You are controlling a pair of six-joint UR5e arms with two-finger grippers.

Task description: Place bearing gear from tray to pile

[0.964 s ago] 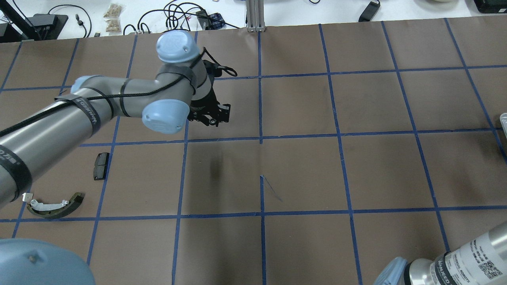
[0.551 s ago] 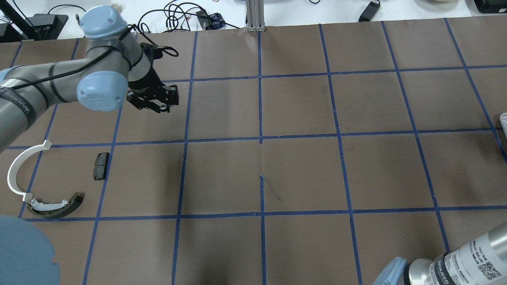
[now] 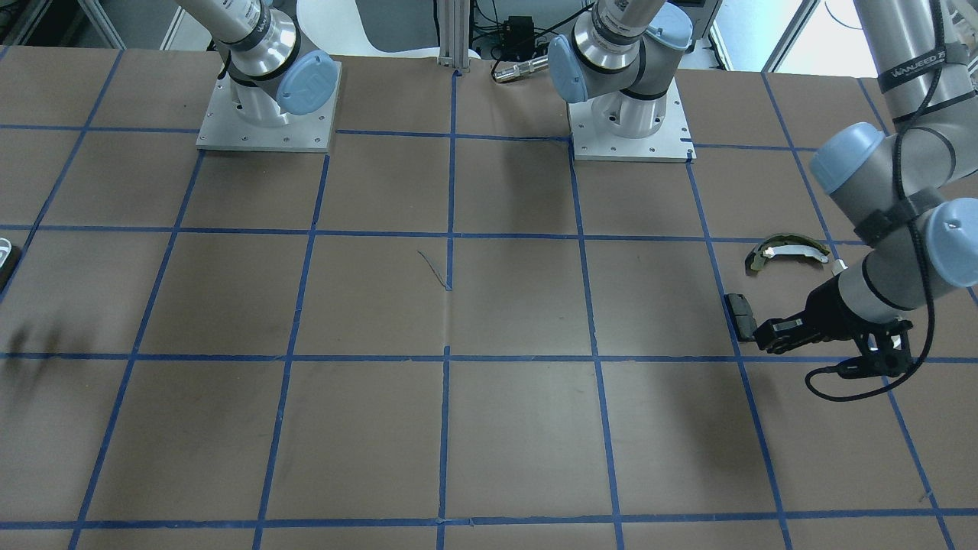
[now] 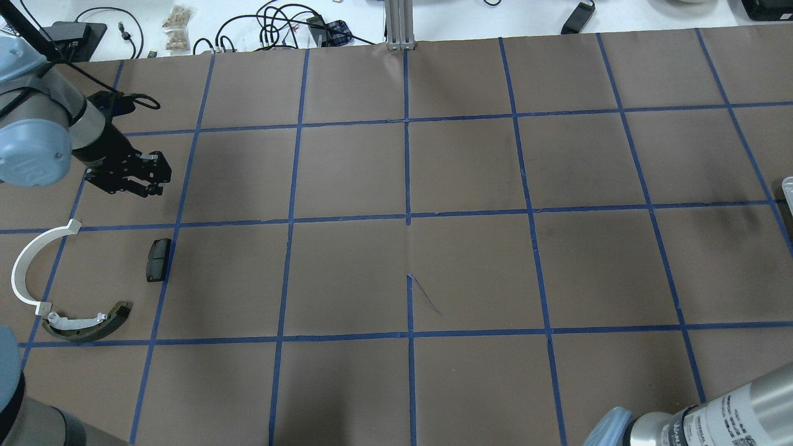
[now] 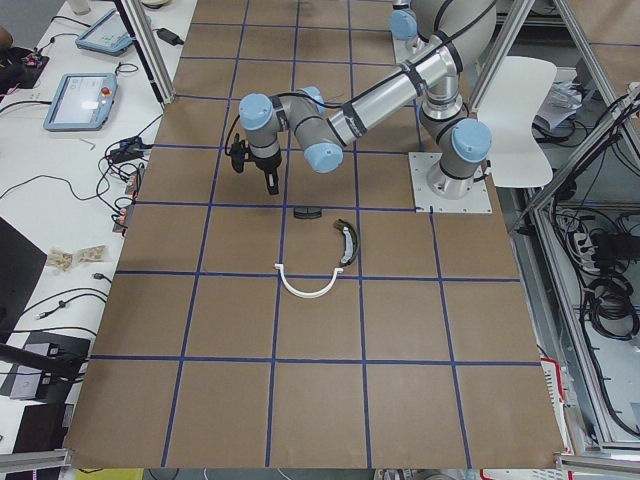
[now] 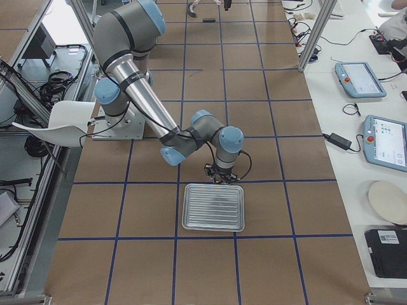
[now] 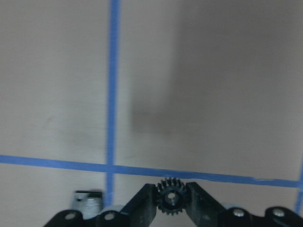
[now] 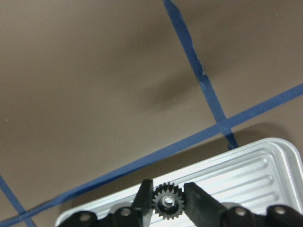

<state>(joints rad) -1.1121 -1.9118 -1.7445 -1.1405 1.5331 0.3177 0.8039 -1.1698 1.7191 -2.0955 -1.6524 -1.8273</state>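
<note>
My left gripper [image 7: 171, 191] is shut on a small black bearing gear [image 7: 171, 198]. In the overhead view the left gripper [image 4: 145, 179] hangs above the table just beyond the pile. The pile holds a white half-ring strip [image 4: 25, 266], an olive-and-white curved shoe [image 4: 87, 322] and a small black pad [image 4: 158, 259]. My right gripper [image 8: 166, 196] is shut on a second small gear [image 8: 166, 202] over the near rim of the ribbed metal tray [image 8: 251, 168]. The tray [image 6: 213, 208] looks bare in the right exterior view.
The table is brown paper with a blue tape grid [image 4: 409, 217]. Only the tray's corner [image 4: 788, 186] shows at the overhead view's right edge. Cables and small items [image 4: 279, 25] lie beyond the table's far edge. The arm bases [image 3: 630, 122] stand on the robot's side.
My left arm has swung left across the table, from near the middle to above the pile side, which uncovered the white half-ring. The pile parts have not moved.
</note>
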